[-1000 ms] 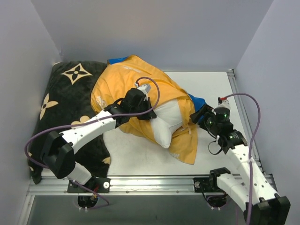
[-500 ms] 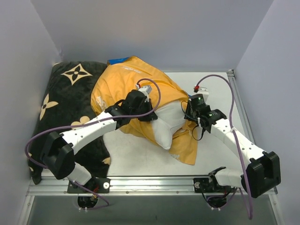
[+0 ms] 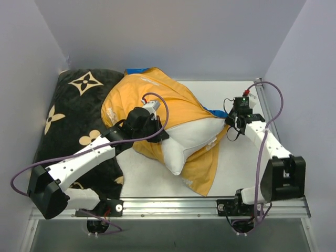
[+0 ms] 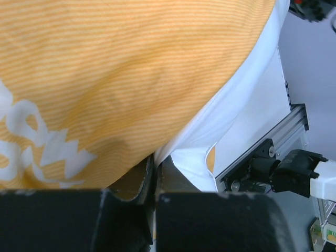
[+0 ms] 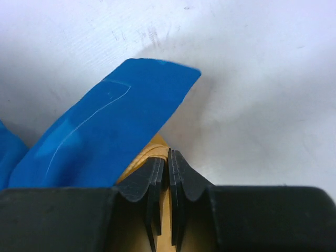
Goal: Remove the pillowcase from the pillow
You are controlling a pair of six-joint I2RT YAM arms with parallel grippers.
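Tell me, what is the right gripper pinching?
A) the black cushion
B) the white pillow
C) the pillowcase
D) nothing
C: the right gripper is shut on the pillowcase, with orange-yellow fabric caught between its fingers just below the blue flap.

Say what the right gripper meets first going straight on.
The pillowcase: the right gripper is shut on its orange edge, with the blue flap just ahead; past that, probably the table.
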